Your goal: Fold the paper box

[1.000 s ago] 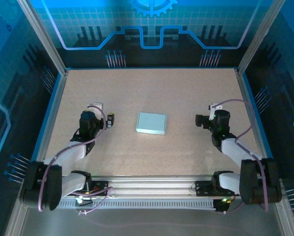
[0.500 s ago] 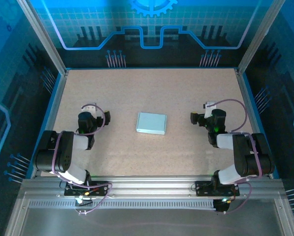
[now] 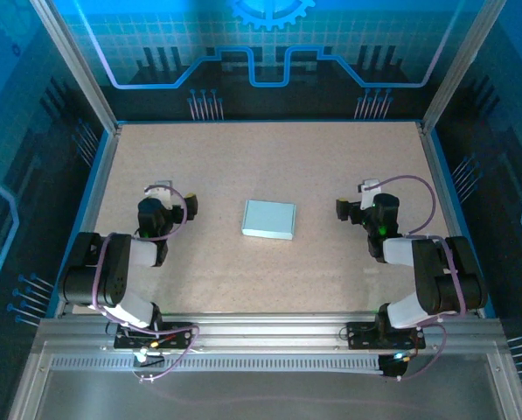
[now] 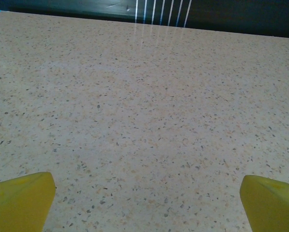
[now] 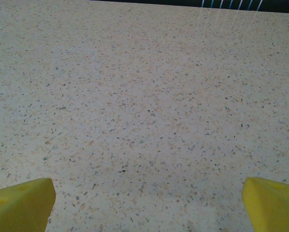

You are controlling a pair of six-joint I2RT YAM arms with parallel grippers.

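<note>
Speckled beige tabletop (image 3: 269,166) inside a blue-lit enclosure, with a dark far wall (image 3: 269,87) carrying pale pins (image 3: 204,105). Paper box (image 3: 268,220) sits mid-table, on the centre line between the two arms. It reads as a shallow closed rectangle, not a flat sheet; no loose flaps made out from above. Its long axis runs across the table, left to right, very slightly skewed, so each short end faces one arm. Left gripper (image 3: 191,206) lies to the box's left, well apart from it. Right gripper (image 3: 341,210) lies to its right, also well apart. The gaps look close to equal, the right perhaps a shade nearer, too fine to call. Left wrist view: left gripper (image 4: 146,205) has yellow fingertips (image 4: 18,198) spread to the frame corners, jaws wide, nothing between them. Right wrist view: same for the right gripper (image 5: 146,208), fingertips (image 5: 18,203) far apart and empty. Both wrist cameras look up-table toward the far wall, so I judge the fingers are aimed past the box. To reach it, either arm would have to swing inward: the left to its right, the right to its left.
</note>
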